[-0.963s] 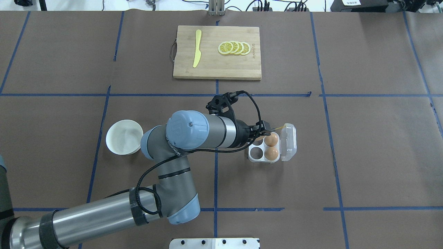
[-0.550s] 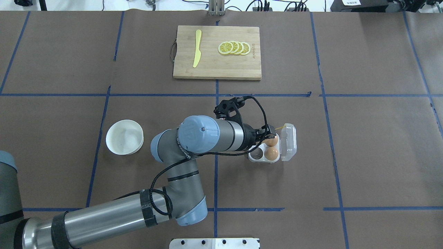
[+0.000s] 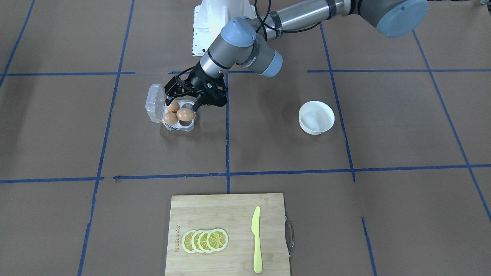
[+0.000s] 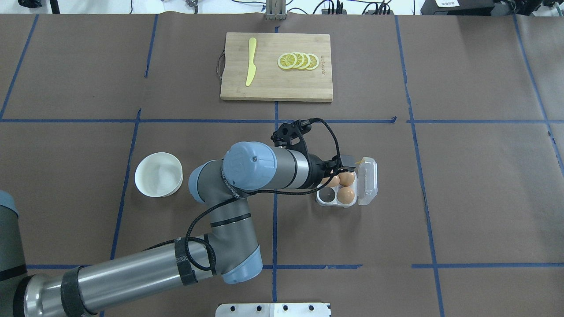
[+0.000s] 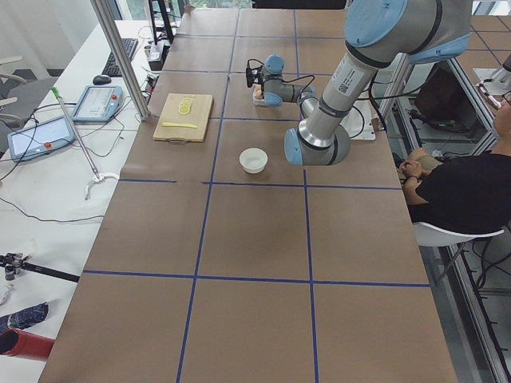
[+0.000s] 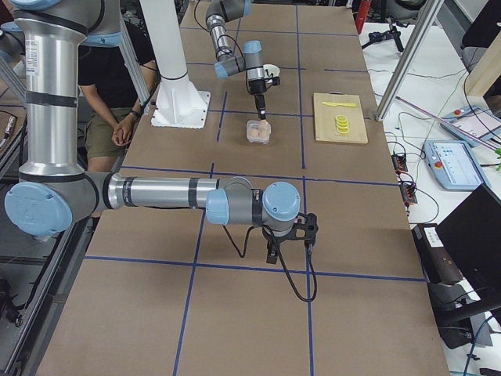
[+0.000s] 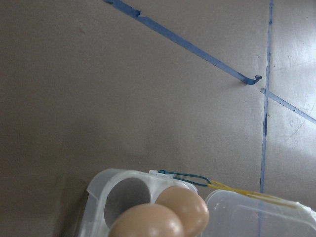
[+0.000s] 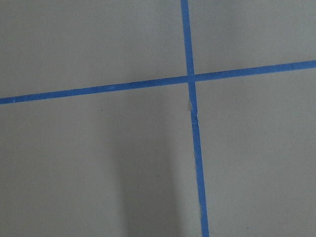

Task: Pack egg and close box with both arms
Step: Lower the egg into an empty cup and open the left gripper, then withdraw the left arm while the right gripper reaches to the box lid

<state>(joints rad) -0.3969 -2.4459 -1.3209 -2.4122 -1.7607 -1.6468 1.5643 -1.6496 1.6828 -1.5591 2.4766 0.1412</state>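
The clear four-cup box point(image 4: 320, 201) sits open right of the table's middle, its lid point(image 4: 368, 181) folded out to the right, a yellow string point(image 4: 359, 163) at its far corner. Two brown eggs point(image 4: 346, 178) point(image 4: 346, 194) fill the right cups. A third egg point(image 4: 333, 180) lies in the far-left cup; the near-left cup point(image 4: 327, 197) is empty. In the front view this egg point(image 3: 185, 114) lies just below my left gripper point(image 3: 183, 104), which is open over the box. My right gripper point(image 6: 290, 239) hangs over bare table; it is open.
A white bowl point(image 4: 158, 174) stands left of the left arm's elbow. A wooden cutting board point(image 4: 276, 83) at the far middle holds a yellow knife point(image 4: 251, 61) and lemon slices point(image 4: 298, 60). A seated person point(image 5: 459, 187) is beside the table.
My left arm stayed over the box, and its gripper opened wider. The third egg now shows in the far-left cup, where the gripper hid it before.
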